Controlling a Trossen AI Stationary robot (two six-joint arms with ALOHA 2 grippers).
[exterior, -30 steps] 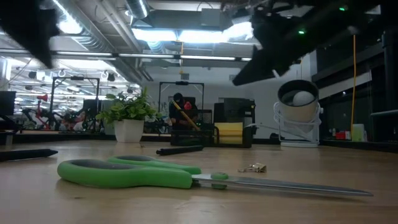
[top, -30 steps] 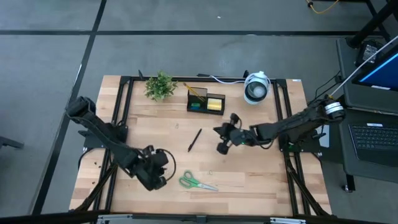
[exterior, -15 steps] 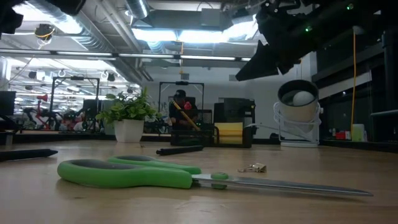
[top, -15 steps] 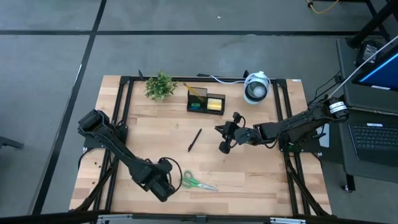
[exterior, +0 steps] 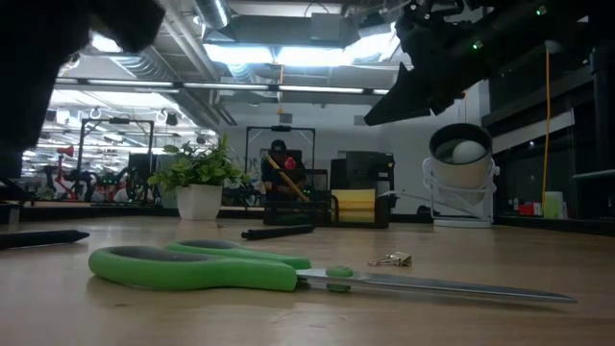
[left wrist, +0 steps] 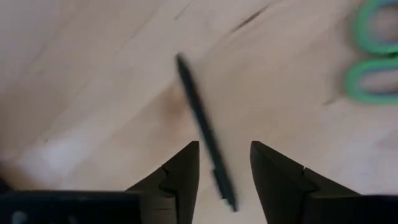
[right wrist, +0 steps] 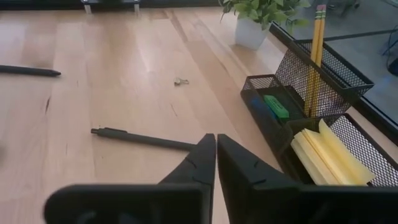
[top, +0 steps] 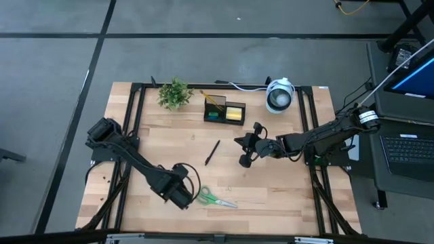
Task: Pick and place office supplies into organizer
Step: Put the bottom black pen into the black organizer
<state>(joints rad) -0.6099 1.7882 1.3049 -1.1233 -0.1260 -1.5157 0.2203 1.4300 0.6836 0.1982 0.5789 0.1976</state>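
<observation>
High view: wooden surface [top: 169, 146], left gripper [top: 182, 196] down at the near side, just left of the green-handled scissors [top: 215, 199]. Black pen [top: 212, 152] lying alone mid-surface. Right gripper [top: 245, 150] hovering right of that pen. Black organizer [top: 224, 111] at the far edge, yellow sticky-note pad [top: 235, 114] in its right section, pencils [top: 213, 99] slanting out of the left. Potted plant [top: 175, 93] left of the organizer, round white-and-grey device [top: 279, 95] to its right.

Low view: scissors [exterior: 231, 268] flat in the foreground, green handles left, blades pointing right. Small metal clip [exterior: 389, 259] just beyond the blades. Pen [exterior: 277, 231] farther back, another dark pen tip [exterior: 43, 236] at the far left. Organizer [exterior: 327, 204] and plant [exterior: 198, 183] along the back, device [exterior: 463, 173] at right. Right arm dark overhead at upper right; a dark blurred mass at upper left.

Left wrist view: fingers [left wrist: 177, 180] spread apart, nothing between the pads, a second black pen [left wrist: 204, 131] on the surface running down into the gap. Scissor handles [left wrist: 375, 56] off to one side.

Right wrist view: fingers [right wrist: 239, 168] pressed together, empty. Pen [right wrist: 142, 138] on the surface just past the tips. Organizer [right wrist: 303, 118] beside them: pencils [right wrist: 316, 50] upright in the tall mesh section, green piece [right wrist: 275, 106] in the low tray, sticky notes [right wrist: 329, 155] in the nearest section. Plant [right wrist: 258, 18] beyond.
</observation>
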